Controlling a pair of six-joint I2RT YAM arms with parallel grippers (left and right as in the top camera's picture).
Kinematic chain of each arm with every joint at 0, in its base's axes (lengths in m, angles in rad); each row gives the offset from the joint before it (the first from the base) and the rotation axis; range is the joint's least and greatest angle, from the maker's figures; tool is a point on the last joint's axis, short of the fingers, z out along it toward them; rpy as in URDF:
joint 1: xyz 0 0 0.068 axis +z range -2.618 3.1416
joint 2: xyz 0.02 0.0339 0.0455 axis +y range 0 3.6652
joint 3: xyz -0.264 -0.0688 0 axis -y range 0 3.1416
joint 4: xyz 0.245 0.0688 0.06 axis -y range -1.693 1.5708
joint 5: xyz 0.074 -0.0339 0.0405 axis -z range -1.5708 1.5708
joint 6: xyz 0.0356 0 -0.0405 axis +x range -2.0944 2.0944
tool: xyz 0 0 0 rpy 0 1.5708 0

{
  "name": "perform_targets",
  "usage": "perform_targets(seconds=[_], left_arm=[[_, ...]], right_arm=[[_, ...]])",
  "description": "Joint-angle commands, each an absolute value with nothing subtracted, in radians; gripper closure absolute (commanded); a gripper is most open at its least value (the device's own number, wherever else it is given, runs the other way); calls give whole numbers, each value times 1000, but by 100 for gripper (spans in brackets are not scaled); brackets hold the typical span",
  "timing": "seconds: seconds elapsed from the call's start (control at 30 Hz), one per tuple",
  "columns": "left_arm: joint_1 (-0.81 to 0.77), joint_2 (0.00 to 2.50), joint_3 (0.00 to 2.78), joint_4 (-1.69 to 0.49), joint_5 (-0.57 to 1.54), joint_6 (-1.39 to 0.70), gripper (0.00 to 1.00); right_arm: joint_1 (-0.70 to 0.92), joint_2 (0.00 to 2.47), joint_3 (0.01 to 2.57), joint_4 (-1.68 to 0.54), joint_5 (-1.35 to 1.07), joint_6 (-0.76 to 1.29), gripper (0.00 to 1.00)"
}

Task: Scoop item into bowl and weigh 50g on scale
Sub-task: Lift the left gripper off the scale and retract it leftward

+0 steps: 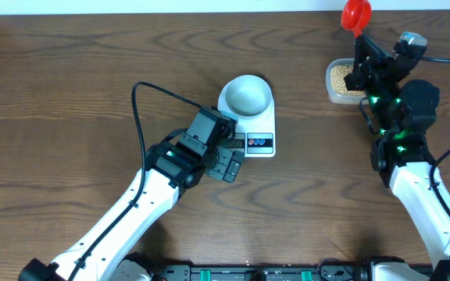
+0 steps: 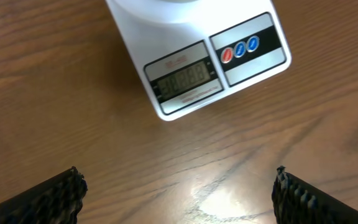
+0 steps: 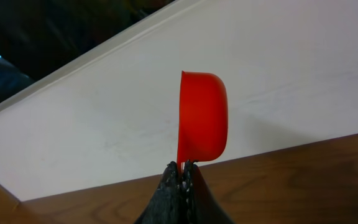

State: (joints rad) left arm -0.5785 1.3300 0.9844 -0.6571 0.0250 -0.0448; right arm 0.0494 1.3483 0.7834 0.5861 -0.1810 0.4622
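Note:
The pale blue-white bowl (image 1: 246,95) stands on the white scale (image 1: 266,125), and its inside looks bare. In the left wrist view the scale's grey display (image 2: 182,78) and three round buttons (image 2: 240,48) lie just ahead of my left gripper (image 2: 178,180). That gripper (image 1: 233,158) is open over bare table at the scale's front-left corner, with nothing between its fingers. My right gripper (image 3: 182,169) is shut on the handle of a red scoop (image 3: 202,118), held up near the table's back edge. Tan beans, the item (image 1: 341,76), fill a clear tub below the scoop (image 1: 357,14).
The clear tub (image 1: 328,87) sits at the back right, beside my right arm (image 1: 401,117). A white wall (image 3: 278,68) runs behind the table's far edge. A black cable (image 1: 143,97) loops over the table left of the scale.

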Motion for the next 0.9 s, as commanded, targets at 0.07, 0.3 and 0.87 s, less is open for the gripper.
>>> perform_targets(seconds=[0.07, 0.3, 0.87], left_arm=[[-571, 1319, 1001, -668, -12, -10, 2], [-449, 1301, 1001, -723, 107, 129, 2], [-236, 1103, 1001, -800, 149, 332, 2]], right_arm=[[79, 1354, 817, 588, -190, 456, 99], [86, 1354, 840, 583, -190, 455, 99], [87, 1354, 841, 583, -189, 455, 99]])
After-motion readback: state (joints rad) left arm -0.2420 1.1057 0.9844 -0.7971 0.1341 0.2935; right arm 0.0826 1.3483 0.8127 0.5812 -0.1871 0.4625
